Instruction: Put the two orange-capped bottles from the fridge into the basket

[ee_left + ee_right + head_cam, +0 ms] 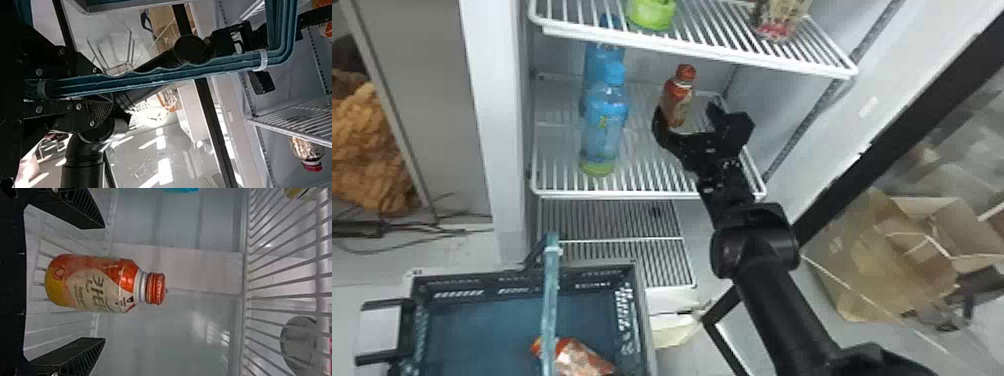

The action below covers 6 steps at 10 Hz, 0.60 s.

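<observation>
One orange-capped bottle (584,359) lies in the basket (627,315), below the middle wire shelf (632,194), so half of the job looks done. The second orange-capped bottle (677,97) stands upright on that shelf, the last one left to fetch. The right gripper (687,110) reaches in over the shelf with its jaws apart, one on each side of this bottle; the right wrist view shows a gap between the bottle and each of them, so it is lined up but not gripped. Below the shelf, the left gripper (106,89) has its jaws clamped on the basket handle (152,78), which seems meant to steady the basket for the drop.

What remains, as I judge it, is to close on the second bottle, lift it off the shelf, bring it out past the shelf's front edge and lower it beside the first. Two blue bottles (604,120) also stand on the shelf, and they are no part of the count. Once the second bottle rests in the basket, the task should be complete
</observation>
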Motion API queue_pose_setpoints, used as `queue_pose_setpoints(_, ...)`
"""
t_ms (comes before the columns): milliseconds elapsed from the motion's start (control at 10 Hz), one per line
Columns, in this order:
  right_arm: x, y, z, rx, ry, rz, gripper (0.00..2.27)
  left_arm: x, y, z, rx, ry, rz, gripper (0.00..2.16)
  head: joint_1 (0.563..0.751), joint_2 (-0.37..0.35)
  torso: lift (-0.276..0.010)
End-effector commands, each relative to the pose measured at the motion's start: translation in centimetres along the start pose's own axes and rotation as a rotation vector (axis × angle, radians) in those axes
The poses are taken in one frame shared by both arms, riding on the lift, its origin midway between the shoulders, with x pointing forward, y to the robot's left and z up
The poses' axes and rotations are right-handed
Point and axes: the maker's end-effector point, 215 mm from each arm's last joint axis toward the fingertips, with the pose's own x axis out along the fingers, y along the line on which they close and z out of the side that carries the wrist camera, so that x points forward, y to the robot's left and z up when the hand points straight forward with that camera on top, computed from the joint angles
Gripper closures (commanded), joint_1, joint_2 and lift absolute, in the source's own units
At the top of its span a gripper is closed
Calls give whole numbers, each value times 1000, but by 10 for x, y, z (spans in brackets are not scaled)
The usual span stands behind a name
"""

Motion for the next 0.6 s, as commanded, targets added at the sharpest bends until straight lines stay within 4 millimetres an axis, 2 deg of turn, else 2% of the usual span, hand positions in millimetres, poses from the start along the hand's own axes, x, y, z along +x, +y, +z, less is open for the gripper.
queue_pose_setpoints(0,11,5,2,-11,1,9,19,0,-1,1,1,-2,-2,1200,695,-350,-235)
queue_pose_setpoints(300,26,11,9,-18,1,8,21,1,-1,1,2,-4,-3,1200,695,-350,-235)
queue_pose_setpoints(500,33,6,16,-22,-6,-9,153,1,-1,1,1,-4,-4,1200,695,-350,-235)
